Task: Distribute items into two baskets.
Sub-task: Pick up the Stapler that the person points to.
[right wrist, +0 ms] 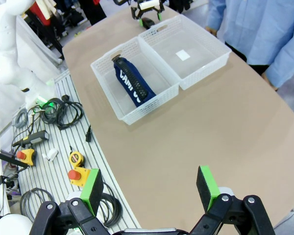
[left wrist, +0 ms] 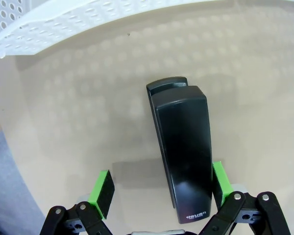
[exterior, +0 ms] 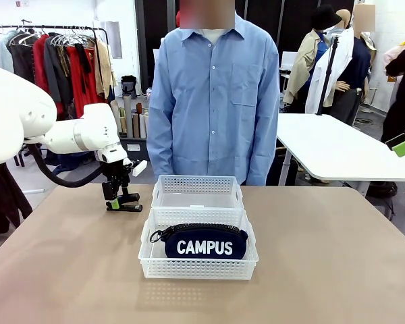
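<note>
- Left tool (left wrist: 161,186): released, jaws spread astride the stapler (left wrist: 181,142), which lies on the desk (exterior: 67,270) left of the far basket (exterior: 197,192).
- Centre: pouch (exterior: 206,244) lies in the near basket (exterior: 196,268).
- Right tool (right wrist: 152,188): released, holding nothing, high over the desk's edge.

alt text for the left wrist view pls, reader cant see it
A small black stapler lies on the tan table between the open green pads of the left gripper, closer to one pad than the other. The wall of a white perforated basket runs across the top of the picture.
</note>
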